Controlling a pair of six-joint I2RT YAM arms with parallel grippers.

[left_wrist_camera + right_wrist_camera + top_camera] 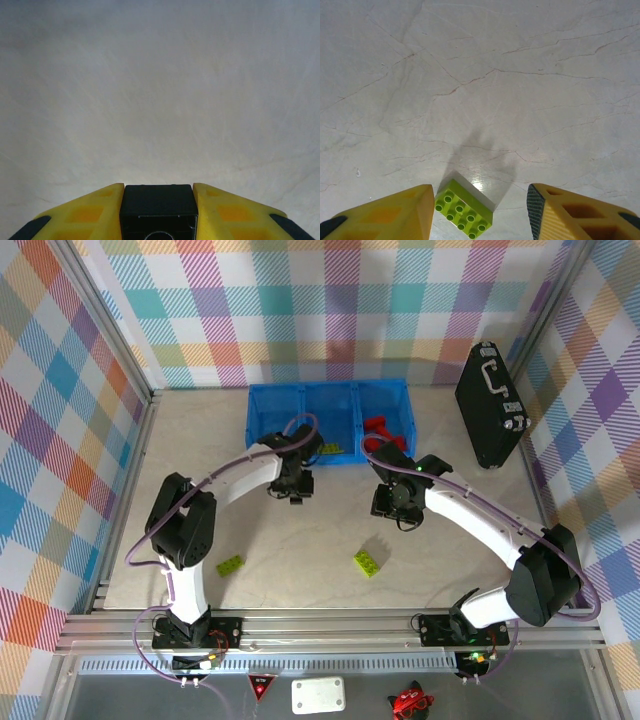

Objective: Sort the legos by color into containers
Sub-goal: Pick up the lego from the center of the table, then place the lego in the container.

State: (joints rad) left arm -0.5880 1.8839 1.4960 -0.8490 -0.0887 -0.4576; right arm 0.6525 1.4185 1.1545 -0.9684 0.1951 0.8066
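A small black cube lego (pixel 158 207) is clamped between the yellow fingers of my left gripper (pixel 158 212), which hovers near the front of the blue bin (pixel 262 410); the same gripper (pixel 295 492) appears from above. My right gripper (pixel 480 212) is open above the table, and a lime-green brick (pixel 463 208) lies below it, close to the left finger. From above, that lime brick (pixel 366 561) sits in front of the right gripper (pixel 398 513). Another lime brick (pixel 230 564) lies at the left. Red bricks (pixel 383 430) rest in the bin's right compartment, lime ones (pixel 330 449) in the middle.
A black hard case (pixel 490 406) with a handle stands at the back right. Plaid walls and metal rails (pixel 300 624) enclose the marbled table.
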